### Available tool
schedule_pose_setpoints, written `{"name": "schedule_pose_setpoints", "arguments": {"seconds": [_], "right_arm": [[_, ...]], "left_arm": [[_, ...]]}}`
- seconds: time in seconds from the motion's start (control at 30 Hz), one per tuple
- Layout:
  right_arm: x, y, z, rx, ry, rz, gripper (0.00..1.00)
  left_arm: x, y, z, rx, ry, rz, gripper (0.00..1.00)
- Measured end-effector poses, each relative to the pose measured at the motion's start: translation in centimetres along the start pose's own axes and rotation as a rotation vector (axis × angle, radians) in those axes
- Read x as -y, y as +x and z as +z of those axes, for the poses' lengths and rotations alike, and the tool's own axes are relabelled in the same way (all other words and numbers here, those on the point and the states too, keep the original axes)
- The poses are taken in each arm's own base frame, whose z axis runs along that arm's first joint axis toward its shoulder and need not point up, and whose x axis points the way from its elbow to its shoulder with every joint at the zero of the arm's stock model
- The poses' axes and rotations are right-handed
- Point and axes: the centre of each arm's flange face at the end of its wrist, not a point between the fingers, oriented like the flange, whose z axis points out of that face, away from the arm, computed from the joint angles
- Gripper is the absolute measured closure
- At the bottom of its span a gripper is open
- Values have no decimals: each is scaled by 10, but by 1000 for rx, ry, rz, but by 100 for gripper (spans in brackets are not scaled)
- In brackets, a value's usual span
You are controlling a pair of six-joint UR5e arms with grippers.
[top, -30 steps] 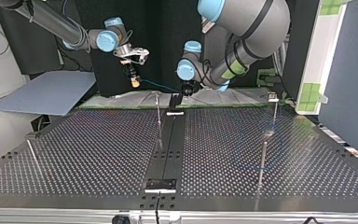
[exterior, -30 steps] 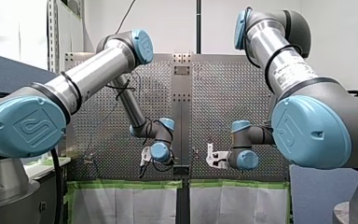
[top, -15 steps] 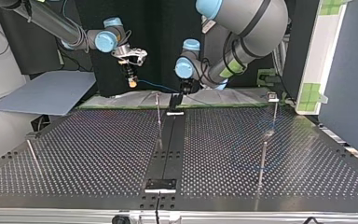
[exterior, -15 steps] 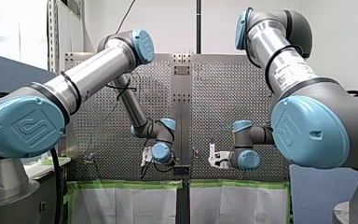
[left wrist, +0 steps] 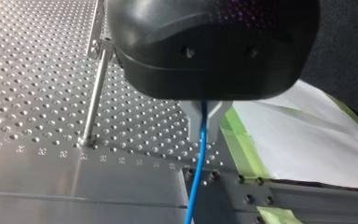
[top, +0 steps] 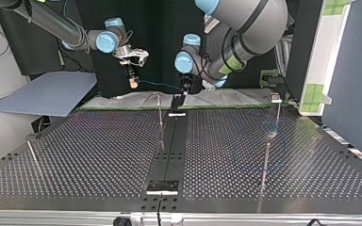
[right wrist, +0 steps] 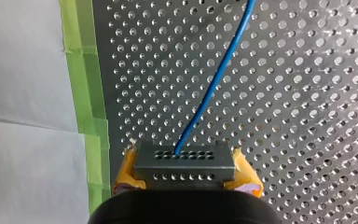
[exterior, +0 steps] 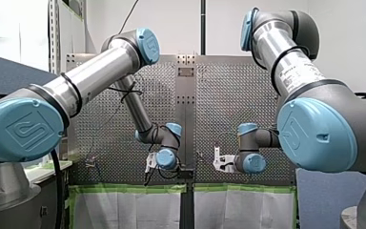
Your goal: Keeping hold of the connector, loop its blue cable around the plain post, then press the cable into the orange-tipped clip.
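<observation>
Between the yellow pads of my right pincer point(right wrist: 185, 171) sat the connector point(right wrist: 185, 158), clamped. Its blue cable point(left wrist: 196, 172) ran through my left pincer point(left wrist: 204, 117), which pinched it, with the plain post point(left wrist: 95, 95) near that arm.

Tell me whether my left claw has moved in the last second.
Yes. In the top view my left claw has shifted a little toward the view's left and upward, closer to the thin post, which stands where it was.
</observation>
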Motion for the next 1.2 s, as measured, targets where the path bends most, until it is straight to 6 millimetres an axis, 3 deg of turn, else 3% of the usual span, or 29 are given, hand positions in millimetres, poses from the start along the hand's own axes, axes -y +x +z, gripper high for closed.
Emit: {"name": "schedule_pose_setpoints", "arguments": {"seconds": [0.37, 0.53, 0.9, 1.2], "right_arm": [[-9, 1, 1, -5, -36, 8, 100], [-26, 4, 4, -23, -68, 19, 100], [-52, 8, 6, -46, -114, 39, 100], [-62, 12, 9, -57, -128, 43, 100]], "left_arm": [[17, 1, -12, 17, -7, 6, 100], [25, -1, -14, 40, 5, -7, 100], [30, -9, -10, 74, 9, -39, 100], [36, -22, -2, 97, 17, -52, 100]]}}
